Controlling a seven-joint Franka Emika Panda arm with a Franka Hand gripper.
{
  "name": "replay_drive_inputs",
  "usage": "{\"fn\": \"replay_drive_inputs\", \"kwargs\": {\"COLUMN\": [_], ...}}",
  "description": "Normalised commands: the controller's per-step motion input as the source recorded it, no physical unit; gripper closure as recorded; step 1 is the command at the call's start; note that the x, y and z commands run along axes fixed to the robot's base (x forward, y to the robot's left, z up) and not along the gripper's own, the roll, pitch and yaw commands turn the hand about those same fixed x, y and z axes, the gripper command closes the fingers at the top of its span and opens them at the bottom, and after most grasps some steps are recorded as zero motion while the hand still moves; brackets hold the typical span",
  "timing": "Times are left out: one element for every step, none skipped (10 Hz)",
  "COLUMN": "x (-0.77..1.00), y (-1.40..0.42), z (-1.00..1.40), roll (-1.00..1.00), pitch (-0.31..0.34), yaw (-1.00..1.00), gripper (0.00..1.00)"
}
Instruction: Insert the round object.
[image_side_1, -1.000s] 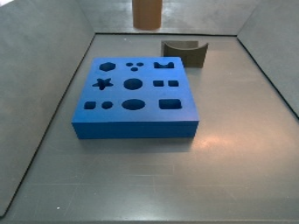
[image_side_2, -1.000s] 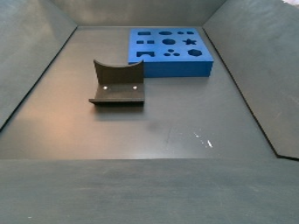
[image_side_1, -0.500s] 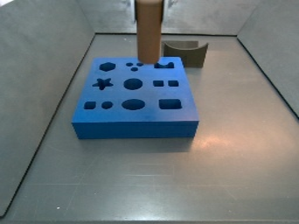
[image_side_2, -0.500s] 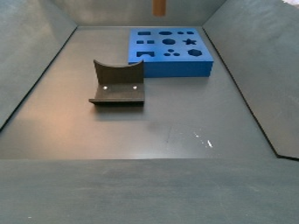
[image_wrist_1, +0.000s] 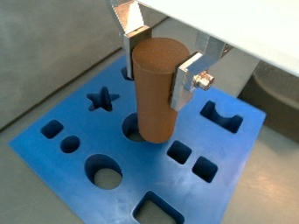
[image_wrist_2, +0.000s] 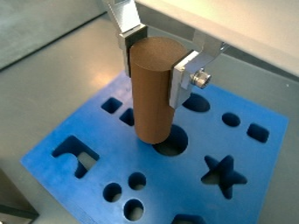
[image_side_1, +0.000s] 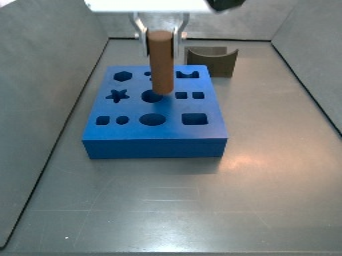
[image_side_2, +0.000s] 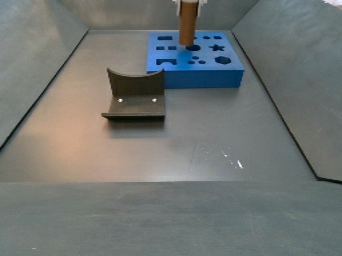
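The round object is pinched upright at its upper end by the gripper near the upper centre of a side view, so that its foot meets the blue block's central round hole.

- We saw the gripper clamping the tall brown cylinder peg above the blue foam block.
- The dark grey-brown notched block stood close to a corner of the blue block.
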Motion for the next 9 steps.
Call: {"fn": "replay_drive_inputs", "kwargs": {"x": [-0.07,-0.08,-0.14,-0.22,-0.23,-0.25,-0.19,-0.01,0.08], "y": [-0.01,-0.07,0.0,-0.01,0.0,0.0,0.0,-0.08,-0.02], "z": [-0.13,0.0,-0.03,-0.07,-0.11,-0.15,-0.12,-0.16,-0.32], "roll": [-0.08,-0.03,0.0,0.0,-0.01,-0.02,-0.05,-0.16,-0.11], "pitch": [-0.014,0.0,0.0,-0.007,-0.031,-0.047,-0.059,-0.103,-0.061], "yaw": [-0.07,-0.06,-0.05,-0.03,-0.02,0.0,0.0,-0.01,0.0], "gripper": [1.0,1.0,1.0,1.0,1.0,1.0,1.0,1.0,1.0]}}
